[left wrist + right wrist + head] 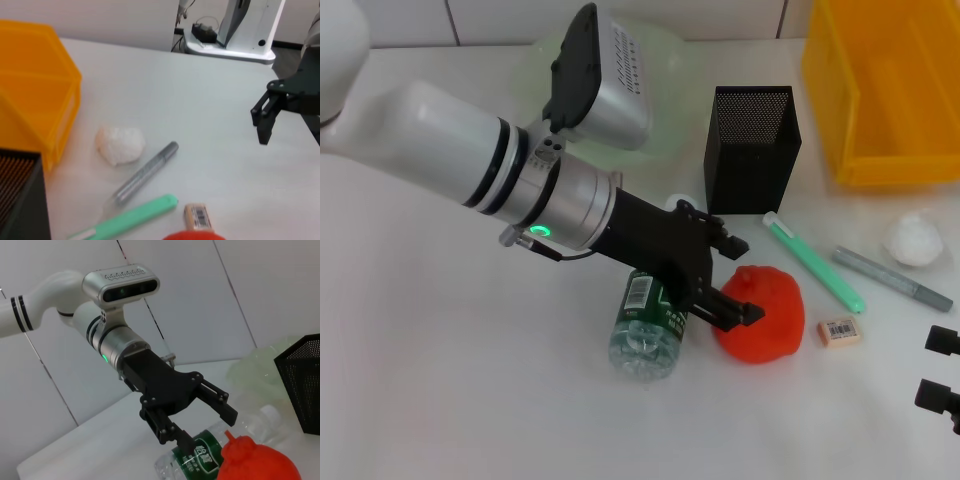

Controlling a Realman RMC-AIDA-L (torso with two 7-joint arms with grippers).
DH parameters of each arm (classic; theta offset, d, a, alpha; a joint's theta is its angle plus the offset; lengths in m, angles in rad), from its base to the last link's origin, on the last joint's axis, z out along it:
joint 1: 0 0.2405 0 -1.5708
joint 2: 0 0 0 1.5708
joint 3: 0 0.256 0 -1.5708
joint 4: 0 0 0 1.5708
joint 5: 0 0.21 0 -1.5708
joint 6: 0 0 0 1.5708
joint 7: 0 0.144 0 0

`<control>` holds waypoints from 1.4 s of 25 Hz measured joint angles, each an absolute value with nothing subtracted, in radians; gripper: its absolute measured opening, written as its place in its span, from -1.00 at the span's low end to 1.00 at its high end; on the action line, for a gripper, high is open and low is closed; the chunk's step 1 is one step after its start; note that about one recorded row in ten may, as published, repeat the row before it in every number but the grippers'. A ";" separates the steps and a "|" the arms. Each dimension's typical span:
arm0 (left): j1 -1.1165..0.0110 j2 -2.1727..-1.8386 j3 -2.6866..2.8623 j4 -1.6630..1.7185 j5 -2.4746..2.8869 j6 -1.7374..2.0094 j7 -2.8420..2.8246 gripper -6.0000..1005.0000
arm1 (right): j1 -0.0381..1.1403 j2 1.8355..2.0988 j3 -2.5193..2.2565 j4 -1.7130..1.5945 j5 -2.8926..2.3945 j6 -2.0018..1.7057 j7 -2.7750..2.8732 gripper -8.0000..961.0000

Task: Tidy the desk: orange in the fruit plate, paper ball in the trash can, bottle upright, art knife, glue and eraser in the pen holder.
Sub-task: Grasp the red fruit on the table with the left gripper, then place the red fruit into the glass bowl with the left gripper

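Left gripper [725, 285] hangs with fingers spread and empty, straddling the near edge of the orange [760, 313], which lies just beyond its fingertips. Bottle [648, 325] lies flat directly beneath. Right gripper [942, 380] sits parked well apart, so the left is nearer.

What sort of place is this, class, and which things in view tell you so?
Probably a robot lab staged as an office desk: a white desk with a pen holder, glue and eraser, plus equipment behind it.

Bottle [647, 328] lies left of orange [760, 313].
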State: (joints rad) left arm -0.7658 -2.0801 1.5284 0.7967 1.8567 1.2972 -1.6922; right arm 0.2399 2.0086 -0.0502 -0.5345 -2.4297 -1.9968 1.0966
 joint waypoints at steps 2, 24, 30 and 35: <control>-0.761 -2.080 1.543 0.798 1.840 1.286 -1.681 0.34 | 0.240 2.009 -0.048 -0.532 -2.430 -1.995 1.097 0.67; -0.690 -2.080 1.875 0.831 1.691 0.968 -1.570 0.19 | 0.260 2.012 -0.041 -0.520 -2.430 -1.984 1.098 0.67; -0.678 -2.080 1.889 0.855 1.690 0.968 -1.570 -0.12 | 0.258 2.013 -0.042 -0.520 -2.430 -1.982 1.098 0.67; -0.673 -2.080 1.891 0.858 1.676 0.970 -1.569 -0.44 | 0.256 2.014 -0.044 -0.520 -2.430 -1.982 1.098 0.67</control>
